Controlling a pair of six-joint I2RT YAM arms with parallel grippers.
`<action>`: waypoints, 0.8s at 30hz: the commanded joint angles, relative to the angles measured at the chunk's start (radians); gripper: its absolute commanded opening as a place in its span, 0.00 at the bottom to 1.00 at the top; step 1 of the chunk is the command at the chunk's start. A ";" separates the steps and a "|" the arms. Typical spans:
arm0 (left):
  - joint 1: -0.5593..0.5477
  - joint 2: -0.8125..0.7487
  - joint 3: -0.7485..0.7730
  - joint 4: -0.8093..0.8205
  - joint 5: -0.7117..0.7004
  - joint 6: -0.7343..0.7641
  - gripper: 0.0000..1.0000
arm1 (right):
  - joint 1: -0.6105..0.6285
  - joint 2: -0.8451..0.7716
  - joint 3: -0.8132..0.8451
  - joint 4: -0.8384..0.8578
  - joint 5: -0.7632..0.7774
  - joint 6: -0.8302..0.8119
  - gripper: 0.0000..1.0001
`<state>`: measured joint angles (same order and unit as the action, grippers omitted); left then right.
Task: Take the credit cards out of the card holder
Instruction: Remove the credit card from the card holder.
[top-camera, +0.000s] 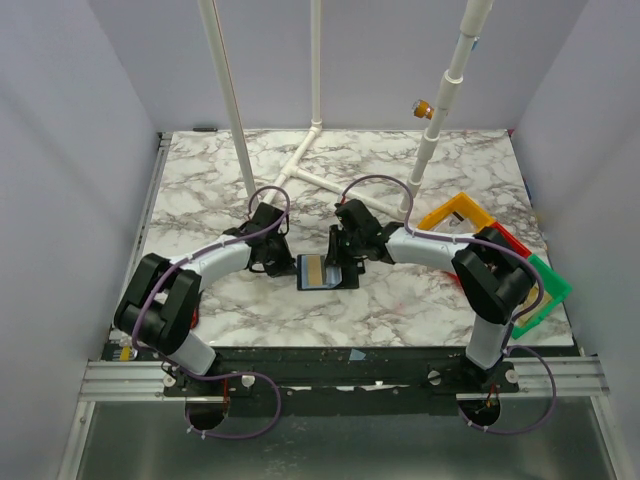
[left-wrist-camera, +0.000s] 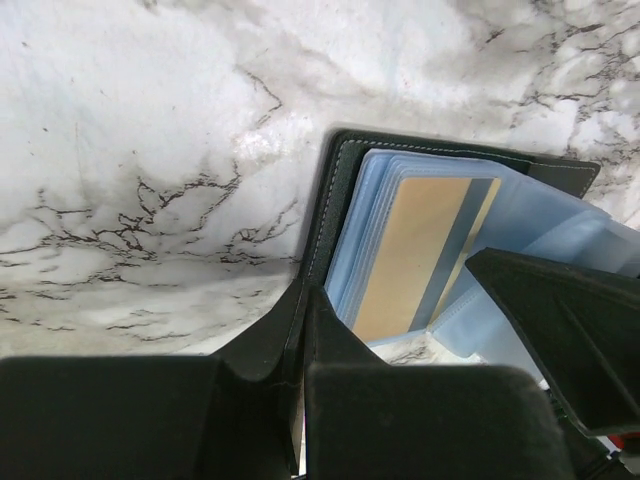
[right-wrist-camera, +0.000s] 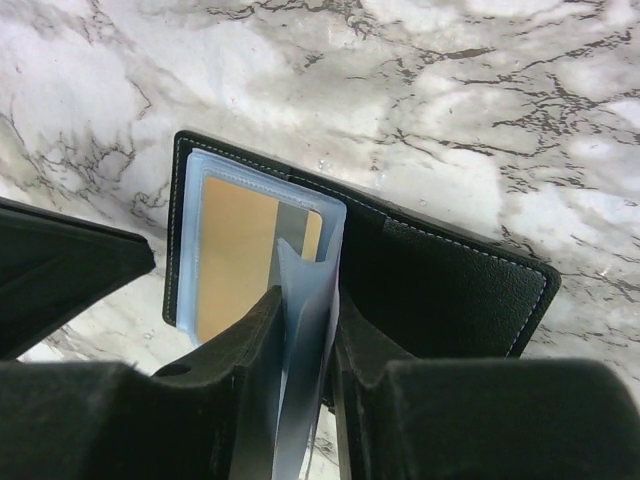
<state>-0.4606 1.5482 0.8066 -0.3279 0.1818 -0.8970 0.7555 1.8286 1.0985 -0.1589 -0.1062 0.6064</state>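
Observation:
The black card holder (top-camera: 345, 274) lies open on the marble table at the centre. Its pale blue sleeves hold a tan credit card (top-camera: 313, 271) with a grey stripe. My left gripper (top-camera: 283, 262) is shut and empty, just by the holder's left black cover edge (left-wrist-camera: 322, 215); the tan card (left-wrist-camera: 415, 250) lies just right of it. My right gripper (top-camera: 347, 260) is part open around upright pale blue sleeve leaves (right-wrist-camera: 303, 285), with the tan card (right-wrist-camera: 232, 255) to its left and the black cover (right-wrist-camera: 440, 290) to its right. Other cards are hidden.
Yellow (top-camera: 452, 212), red (top-camera: 512, 240) and green (top-camera: 550, 288) bins sit stacked at the right edge. A white pipe frame (top-camera: 300, 165) lies behind the arms, with upright poles (top-camera: 228, 90). The other arm's black finger (left-wrist-camera: 560, 340) crowds the left wrist view.

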 joint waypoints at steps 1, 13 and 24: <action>-0.009 -0.042 0.065 -0.059 -0.043 0.049 0.00 | -0.004 -0.041 -0.008 -0.022 0.043 -0.025 0.29; -0.085 0.105 0.196 -0.025 0.028 0.040 0.00 | -0.010 -0.065 -0.031 0.018 -0.013 0.020 0.33; -0.132 0.158 0.234 0.024 0.082 0.013 0.00 | -0.018 -0.190 -0.063 -0.014 0.042 0.041 0.51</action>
<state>-0.5728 1.7077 1.0023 -0.3374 0.2226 -0.8722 0.7441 1.7107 1.0508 -0.1596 -0.0998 0.6334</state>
